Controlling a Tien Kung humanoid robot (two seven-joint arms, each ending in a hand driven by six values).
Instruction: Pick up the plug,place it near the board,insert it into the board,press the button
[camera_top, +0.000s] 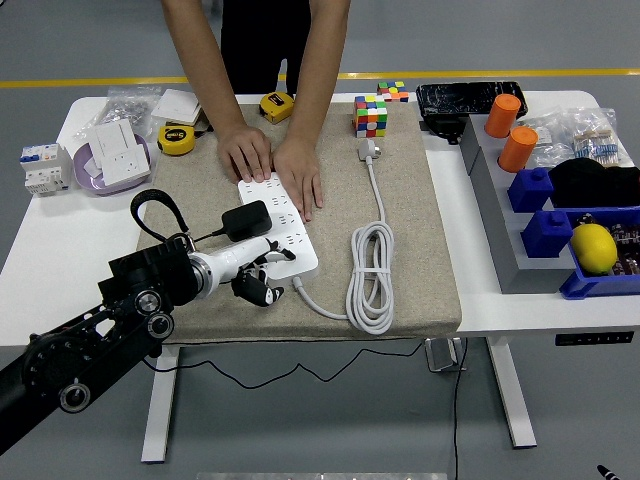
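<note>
- The robot's left hand (255, 272) hovers over the near end of the white board (280, 222) on the fabric mat (400, 250), toward the desk's (60, 250) near-left corner; its fingers (262, 292) are curled, and whether they grip anything cannot be told.
- The black plug (246, 220) sits at the board's left edge, just beside the hand; it looks seated or nearly so, though that is a judgement.
- A person's hands (270, 165) press flat on the board's far end, steadying it.
- The plug appears light, rigid and smooth-sided; best pinched across its blocky body, not by its thin cable (155, 212), which would flex.
- The board's white cord (370, 275) lies coiled to the right; the right arm is out of view.
</note>
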